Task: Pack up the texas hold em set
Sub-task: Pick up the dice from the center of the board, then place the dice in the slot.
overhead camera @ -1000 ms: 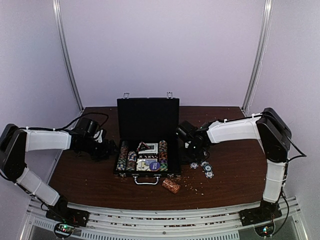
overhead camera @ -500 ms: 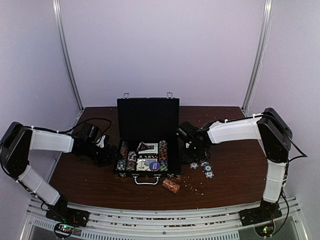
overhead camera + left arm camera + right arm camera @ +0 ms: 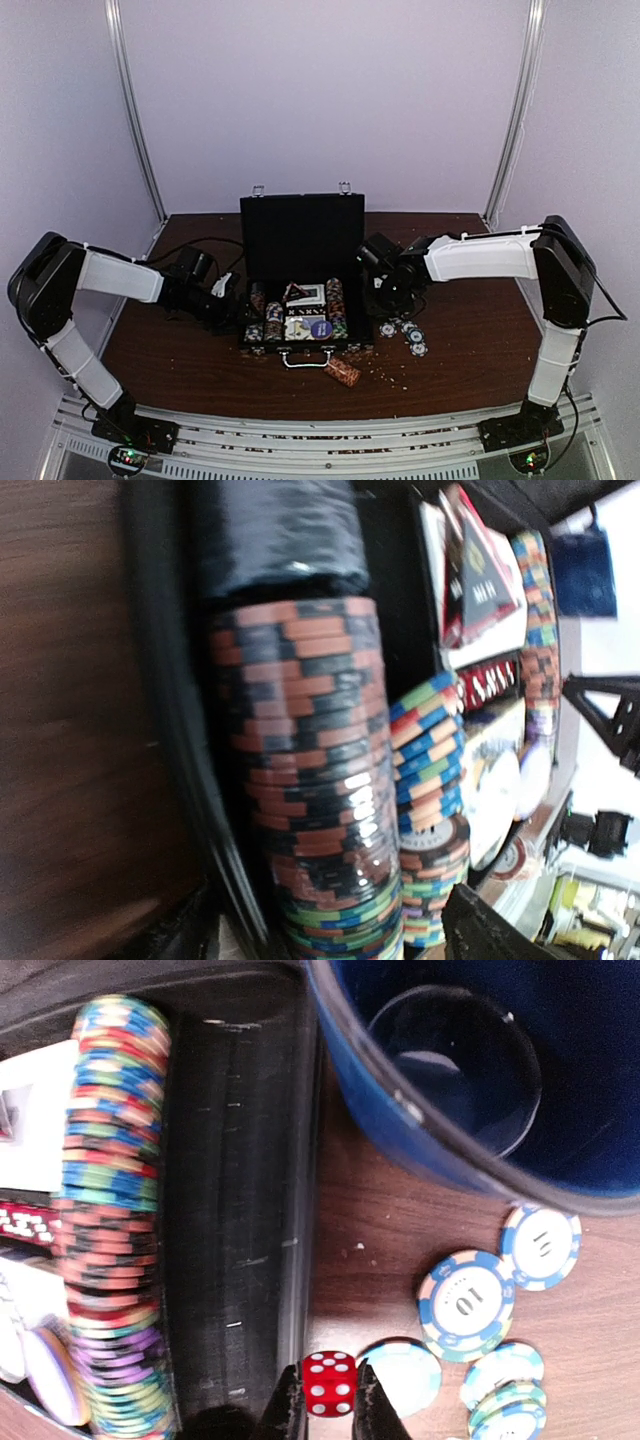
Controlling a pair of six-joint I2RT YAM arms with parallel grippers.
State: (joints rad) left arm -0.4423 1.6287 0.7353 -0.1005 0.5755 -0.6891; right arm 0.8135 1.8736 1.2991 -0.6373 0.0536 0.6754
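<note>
The black briefcase (image 3: 300, 228) stands open at the table's middle, its lid upright, with rows of striped poker chips (image 3: 268, 318) and card decks (image 3: 308, 312) in its base. In the right wrist view my right gripper (image 3: 329, 1388) is shut on a tiny red die (image 3: 329, 1380), on the table just outside the case's right wall (image 3: 240, 1210). Loose "10" chips (image 3: 466, 1305) lie beside it. My left gripper (image 3: 232, 297) is at the case's left side and open. Its fingers (image 3: 490, 932) straddle the case's left wall and a black-and-orange chip row (image 3: 300, 760).
A dark blue cup (image 3: 470, 1070) lies close behind the loose chips, its mouth facing the right wrist camera. A short copper-coloured roll of chips (image 3: 343, 372) lies in front of the case's handle (image 3: 304, 360). Crumbs dot the table's front right.
The left arm has reached right against the case, and the case has shifted slightly right. The right gripper has closed on the red die.
</note>
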